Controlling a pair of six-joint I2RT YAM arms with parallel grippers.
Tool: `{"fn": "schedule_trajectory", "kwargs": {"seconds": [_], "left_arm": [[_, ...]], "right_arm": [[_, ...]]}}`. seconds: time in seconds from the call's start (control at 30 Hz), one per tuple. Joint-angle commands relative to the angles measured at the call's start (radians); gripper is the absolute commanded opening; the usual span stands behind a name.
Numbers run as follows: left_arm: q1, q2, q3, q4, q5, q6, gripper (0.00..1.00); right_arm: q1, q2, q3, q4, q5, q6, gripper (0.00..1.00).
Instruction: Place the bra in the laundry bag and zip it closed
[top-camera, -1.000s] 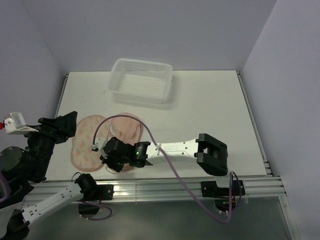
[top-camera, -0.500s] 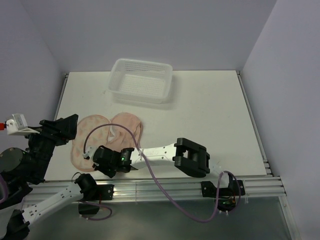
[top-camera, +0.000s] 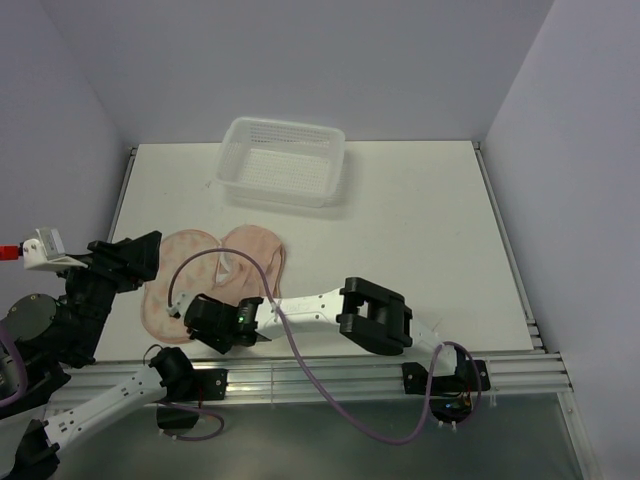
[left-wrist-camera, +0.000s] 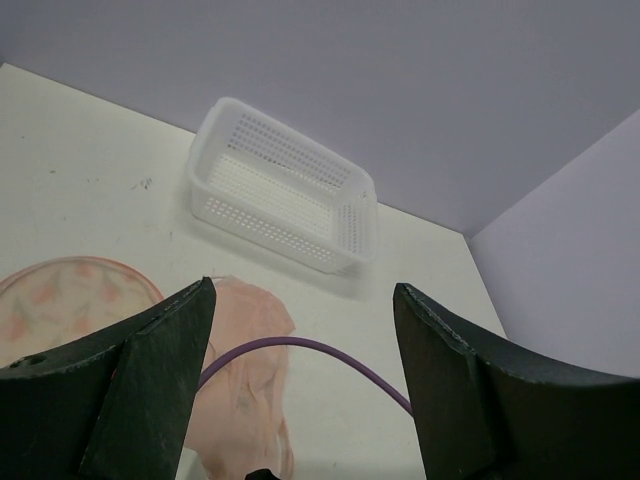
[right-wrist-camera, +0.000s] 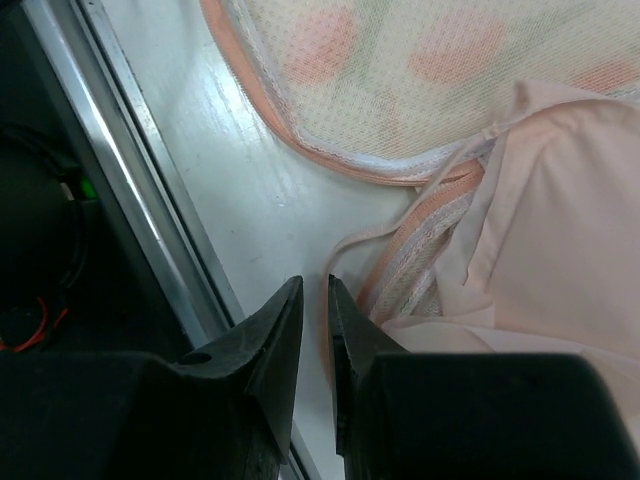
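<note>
The bra (right-wrist-camera: 560, 200) lies as pale pink folds over the right lobe of the laundry bag (top-camera: 180, 275), at the near-left part of the table (top-camera: 420, 220). You cannot tell from these views how much of it is tucked inside. One thin strap runs off its corner, crosses the bare table just beside the bag's peach edge, and drops into the slit between your right hand's fingers. Your right hand (right-wrist-camera: 315, 285) is low at the bag's near edge, close to the metal rail (right-wrist-camera: 130, 170) along the table front. Its fingers are drawn almost together, not yet closed on that strap. The bag's left lobe shows its printed mesh face up, and a striped band of edging sits between that mesh and the bra.

Your left hand (left-wrist-camera: 302, 290) is raised off the table at the left, beside the bag's left lobe. Its fingers are spread wide with nothing between them. A purple cable (top-camera: 300, 350) arcs from the right arm over the bag. The white mesh basket (left-wrist-camera: 285, 235) stands upright farther back on the table, well apart from the bag.
</note>
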Motion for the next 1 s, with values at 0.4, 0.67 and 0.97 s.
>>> {"fn": "schedule_trajectory", "kwargs": {"seconds": [0.4, 0.67, 0.97], "left_arm": [[0.003, -0.014, -0.027, 0.026, 0.012, 0.01, 0.77], [0.003, -0.009, -0.066, 0.041, 0.013, -0.002, 0.77], [0.003, -0.002, -0.121, 0.058, 0.015, -0.052, 0.74]], "right_arm": [[0.018, -0.016, -0.021, 0.06, 0.046, 0.04, 0.0], [0.007, -0.185, -0.035, 0.08, 0.109, -0.02, 0.0], [-0.076, -0.208, -0.029, 0.095, 0.132, -0.038, 0.0]]}}
